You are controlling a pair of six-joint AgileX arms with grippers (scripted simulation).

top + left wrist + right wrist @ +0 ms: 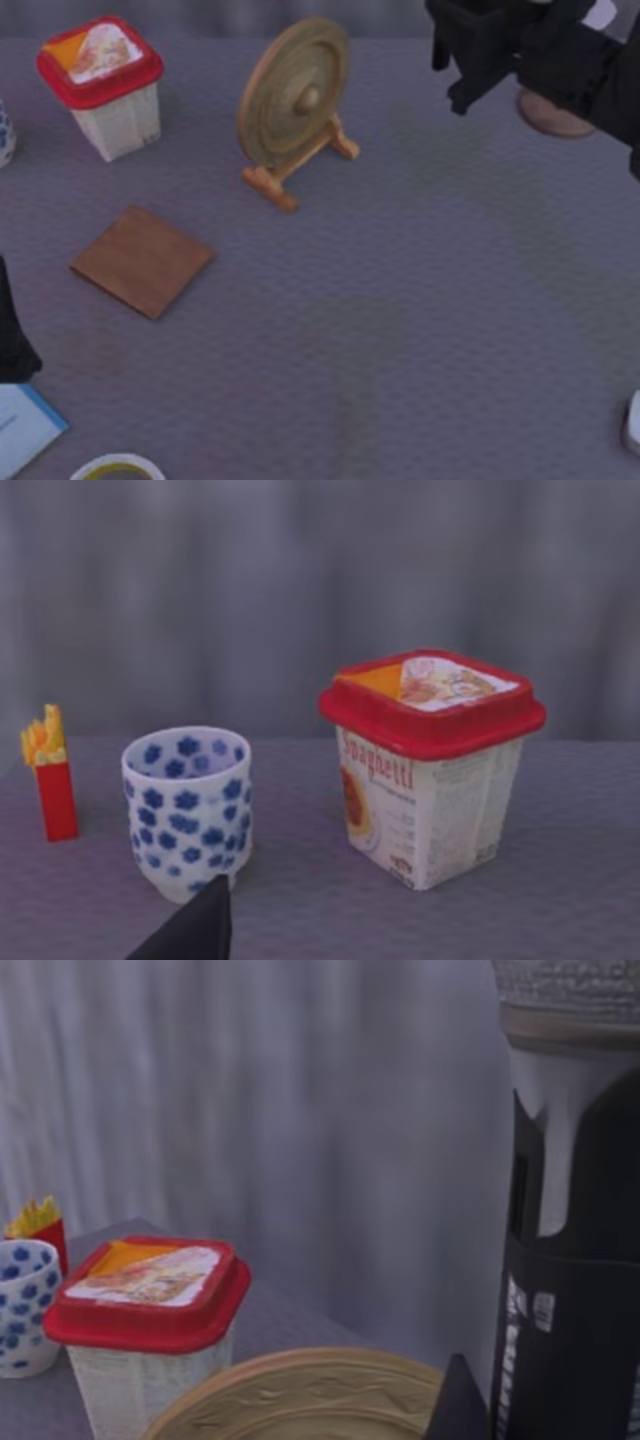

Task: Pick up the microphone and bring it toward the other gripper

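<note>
My right gripper (470, 60) hangs high over the table's back right, pointing toward the left side. In the right wrist view the microphone (570, 1260) stands upright right beside the one finger (458, 1400) that shows. Its silver-grey mesh head (570, 990) is on top and its black handle is below. The gripper is shut on that handle, and its other finger is hidden. In the top view the microphone is lost in the black of the arm. My left gripper (12, 340) is parked at the table's left edge, open, with one fingertip (200, 930) showing and nothing held.
A red-lidded spaghetti tub (100, 85) and a wooden disc on a stand (295, 95) are at the back. A wooden square tile (143, 260) lies left of centre. The phone stand's round base (550, 118) sits under the right arm. A blue-flowered cup (188, 805) stands far left.
</note>
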